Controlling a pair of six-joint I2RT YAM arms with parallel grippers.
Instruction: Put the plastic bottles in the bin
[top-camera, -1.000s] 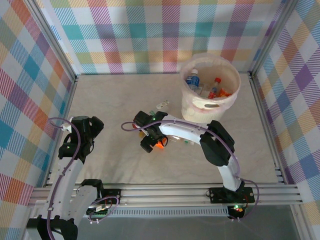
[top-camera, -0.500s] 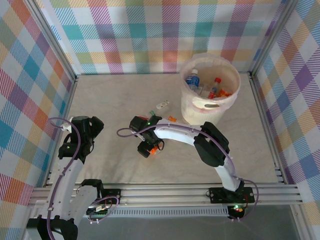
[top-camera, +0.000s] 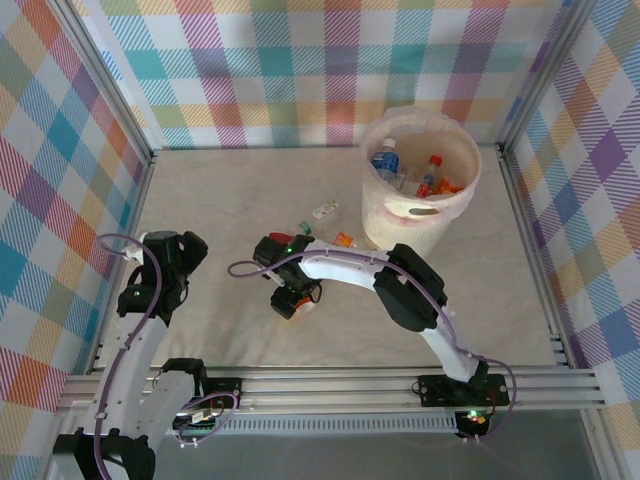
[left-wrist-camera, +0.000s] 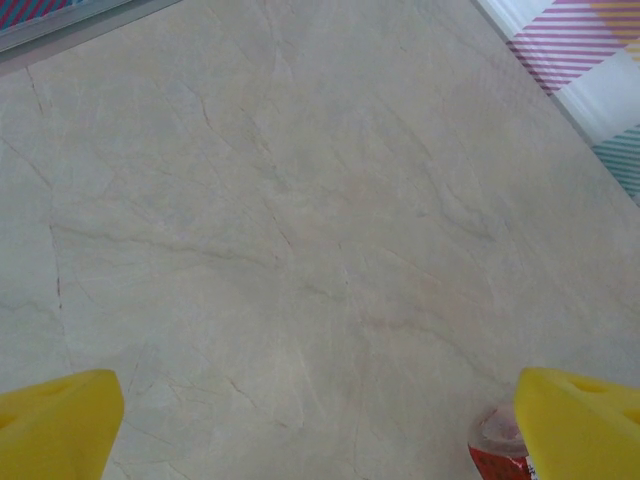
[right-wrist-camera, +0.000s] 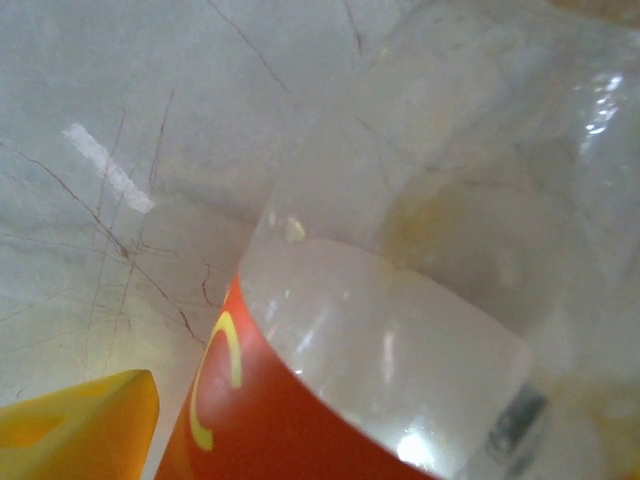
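Bottle (right-wrist-camera: 380, 380) (orange label) mostly beneath right pincer (top-camera: 291, 300)

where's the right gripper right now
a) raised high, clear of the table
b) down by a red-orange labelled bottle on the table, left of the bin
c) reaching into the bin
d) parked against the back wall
b: the top view has the right gripper low over the red-orange labelled bottle on the table, left of the bin, and the right wrist view has that label close up.
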